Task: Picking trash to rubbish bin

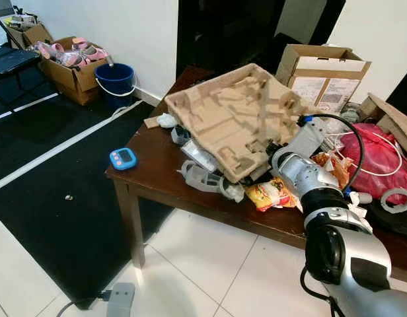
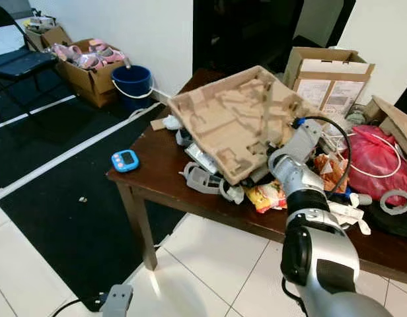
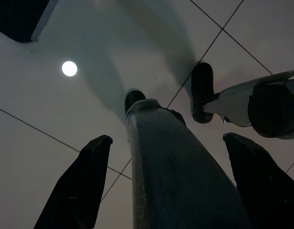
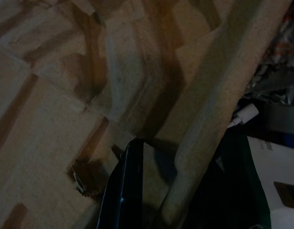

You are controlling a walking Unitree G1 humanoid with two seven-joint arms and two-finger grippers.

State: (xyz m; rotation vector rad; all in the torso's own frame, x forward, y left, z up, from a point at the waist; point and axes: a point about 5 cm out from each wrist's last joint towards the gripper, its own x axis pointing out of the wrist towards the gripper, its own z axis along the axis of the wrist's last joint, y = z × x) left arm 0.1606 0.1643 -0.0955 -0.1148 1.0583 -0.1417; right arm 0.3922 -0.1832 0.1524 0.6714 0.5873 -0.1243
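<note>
A moulded pulp tray [image 1: 233,119] was held tilted above the clutter on a dark wooden table [image 1: 157,175], raised at its far side and leaning down toward the table's near edge. The right gripper [image 4: 152,191] was clamped on the tray's rim: in the right wrist view one black finger [image 4: 125,186] was pressed flat against the ribbed inner face, while the rim hid the other. From the head views the silver right arm [image 2: 302,178] was seen reaching to the tray's near right edge, one dark finger showing on the inner face of the cardboard.

Beneath and beside the tray, a yellow snack packet [image 1: 269,193], grey plastic pieces [image 1: 203,177], a red plastic bag [image 2: 378,155] and an open cardboard box [image 1: 322,76] were spread over the table. A blue timer [image 1: 123,158] lay at the table's left corner. A blue bucket [image 1: 114,80] stood on the floor by the wall, well apart from the table.

In the left wrist view the left gripper [image 3: 168,183] was seen hanging over pale floor tiles, its two fingers spread wide with nothing between them but the robot's own leg and foot below
</note>
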